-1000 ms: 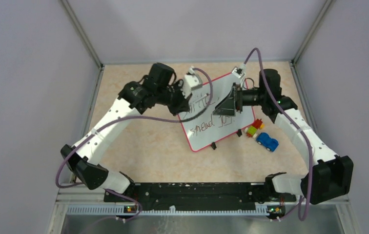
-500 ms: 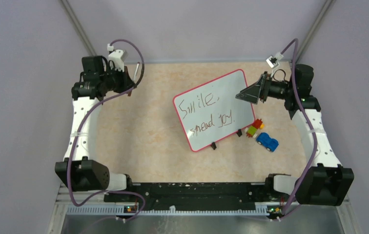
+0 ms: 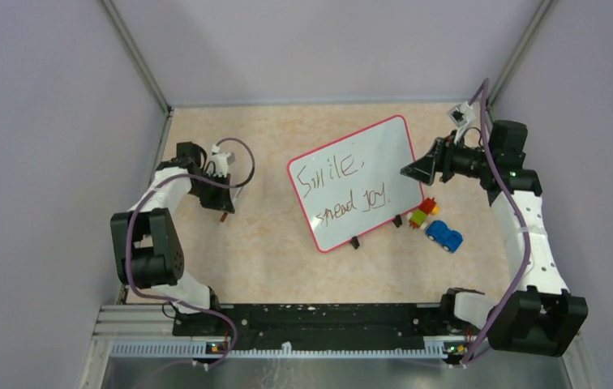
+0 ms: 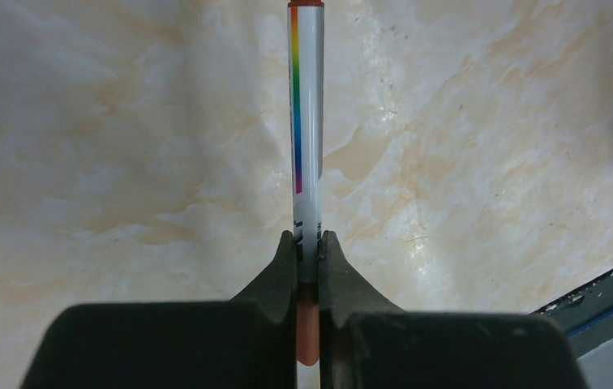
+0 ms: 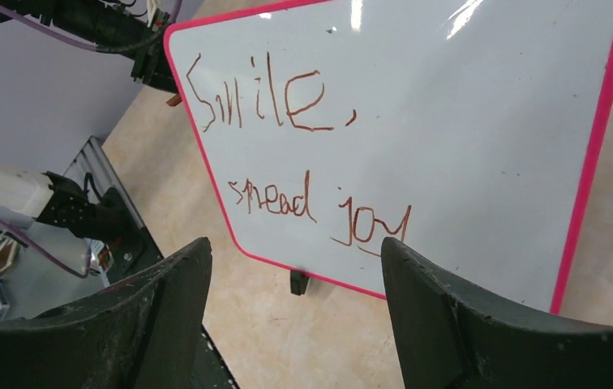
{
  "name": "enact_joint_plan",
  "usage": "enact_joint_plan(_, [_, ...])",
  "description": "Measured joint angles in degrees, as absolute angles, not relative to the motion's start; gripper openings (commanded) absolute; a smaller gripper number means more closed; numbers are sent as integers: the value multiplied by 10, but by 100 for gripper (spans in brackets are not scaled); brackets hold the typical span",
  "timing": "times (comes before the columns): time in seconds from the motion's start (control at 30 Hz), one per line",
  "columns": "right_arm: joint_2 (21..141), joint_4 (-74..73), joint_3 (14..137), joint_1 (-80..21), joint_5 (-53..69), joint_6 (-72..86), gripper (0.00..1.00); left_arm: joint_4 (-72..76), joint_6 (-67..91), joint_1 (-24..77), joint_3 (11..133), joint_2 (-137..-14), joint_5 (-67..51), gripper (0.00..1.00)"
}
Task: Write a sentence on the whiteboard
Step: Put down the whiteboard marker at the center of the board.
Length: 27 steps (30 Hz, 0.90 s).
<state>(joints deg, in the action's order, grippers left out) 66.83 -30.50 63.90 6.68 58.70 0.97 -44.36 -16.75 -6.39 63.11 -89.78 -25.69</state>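
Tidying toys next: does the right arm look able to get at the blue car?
Probably yes: the right tool is open and empty, and the blue car lies uncovered, apart from the whiteboard.

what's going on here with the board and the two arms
The whiteboard carries the sentence "Smile, spread joy". The left arm is off to the board's left, over the table, its jaws shut on a marker. The right arm hovers by the board's right edge, jaws open and holding nothing. The writing looks done.
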Motion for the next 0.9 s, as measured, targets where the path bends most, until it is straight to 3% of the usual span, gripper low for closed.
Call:
enact_joint_plan(0.37, [648, -314, 612, 67, 551, -15, 74, -392, -181, -62, 576, -951, -248, 12])
enact_joint_plan(0.9, [648, -314, 611, 67, 550, -15, 74, -393, -195, -40, 575, -970, -242, 52])
